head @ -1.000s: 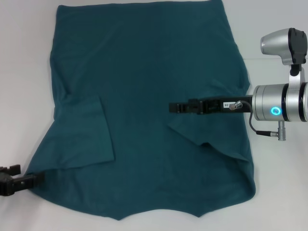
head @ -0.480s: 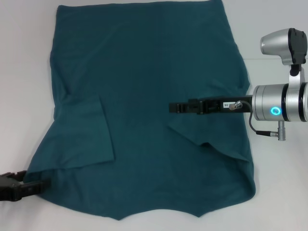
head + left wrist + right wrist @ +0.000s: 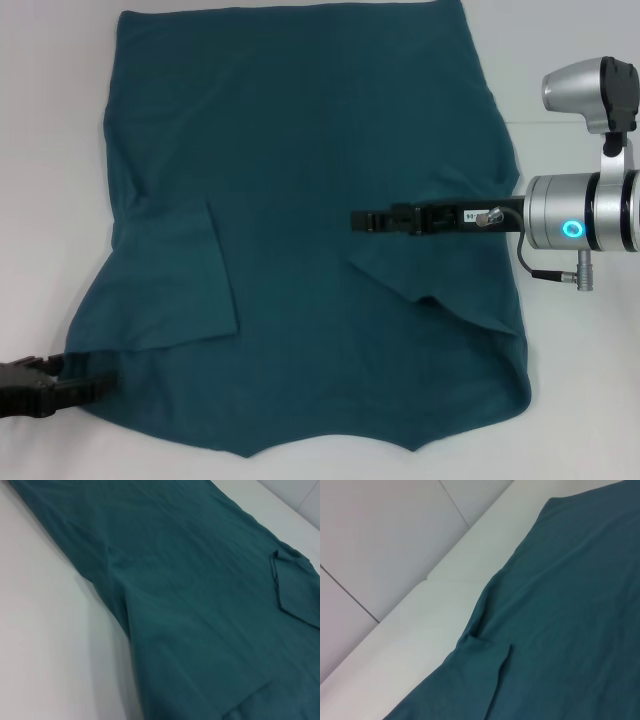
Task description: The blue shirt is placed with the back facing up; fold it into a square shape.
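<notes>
Blue shirt (image 3: 310, 200) lay flat, back up, filling most of the white table (image 3: 570, 400), hem at 12 o'clock, collar edge at 6. Both sleeves already folded inward onto the body; side and lengthwise folds still left, so I judged it early-stage. My left gripper (image 3: 95, 385) sat at the 8 o'clock corner, fingers reaching onto the fabric edge; clenched or released, I couldn't tell. Right gripper (image 3: 362, 221) hovered over the 3 o'clock sleeve fold, state also unclear. Versus the frame a second back, left gripper had slid further in onto the shirt; right unchanged
</notes>
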